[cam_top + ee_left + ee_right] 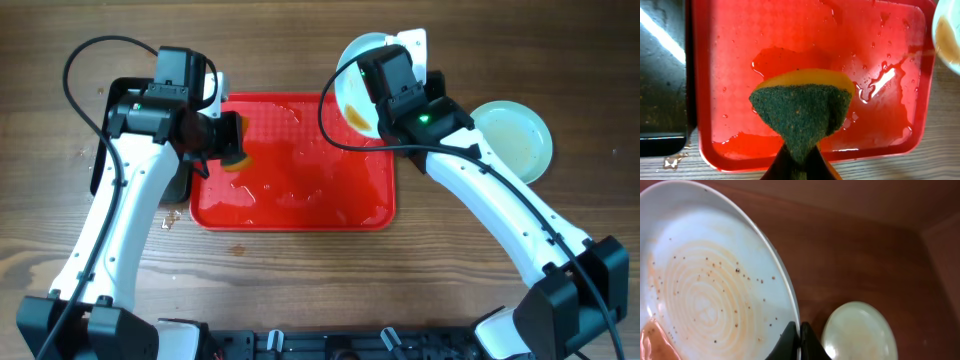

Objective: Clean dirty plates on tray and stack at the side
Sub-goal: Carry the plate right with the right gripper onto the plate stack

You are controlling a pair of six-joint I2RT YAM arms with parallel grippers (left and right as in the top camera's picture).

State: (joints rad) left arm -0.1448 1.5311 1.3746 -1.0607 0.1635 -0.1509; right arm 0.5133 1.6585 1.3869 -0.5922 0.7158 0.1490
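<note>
Closest to the lens, at the bottom of the left wrist view, the left gripper is clenched on a sponge, its dark green scouring face toward the camera and a yellow layer showing along the top edge. At the far left of that view lies a black pan, just beside the left rim of the tray. The red tray fills most of the frame and is wet, with a puddle above the sponge and droplets scattered toward the right. From overhead the tray sits in the centre of the wooden table, with the left gripper and sponge over its left edge. A small puddle glints on the table off the tray's lower left corner. Further right, the right gripper is clamped on the rim of a plate, which is tilted above the tray's upper right corner. Its pale blue face bears orange-brown smears and dark specks, and brown liquid has pooled at its lower edge. At the right of the overhead frame, a second plate rests flat on the table, well apart from the tray.
</note>
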